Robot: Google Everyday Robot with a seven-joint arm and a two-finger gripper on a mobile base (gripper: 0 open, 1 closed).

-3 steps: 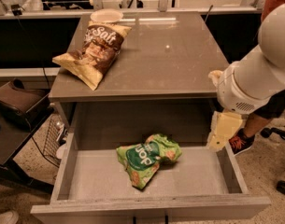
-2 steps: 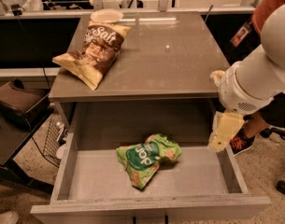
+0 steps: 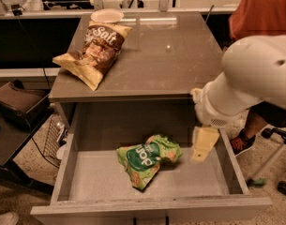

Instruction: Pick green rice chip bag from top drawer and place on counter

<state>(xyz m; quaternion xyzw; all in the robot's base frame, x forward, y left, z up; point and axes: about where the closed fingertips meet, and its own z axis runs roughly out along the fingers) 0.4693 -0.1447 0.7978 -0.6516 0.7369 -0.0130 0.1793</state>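
The green rice chip bag (image 3: 146,158) lies crumpled on the flat grey bottom of the open top drawer (image 3: 105,184), near its middle. The counter (image 3: 166,60) is the glossy grey-brown top just behind and above the drawer. My gripper (image 3: 202,144) hangs from the white arm over the drawer's right part, just right of the bag and apart from it. Only one pale yellow finger shows fully.
A brown-and-yellow "Salt" chip bag (image 3: 94,50) lies on the counter's left side, with a white plate (image 3: 107,15) behind it. A person in an orange shirt (image 3: 262,8) stands at the right, by a chair base (image 3: 274,139). A dark table (image 3: 18,102) stands at the left.
The arm has swung lower and further left, now covering more of the right side. The gripper has shifted slightly toward the bag. The bag has not moved.
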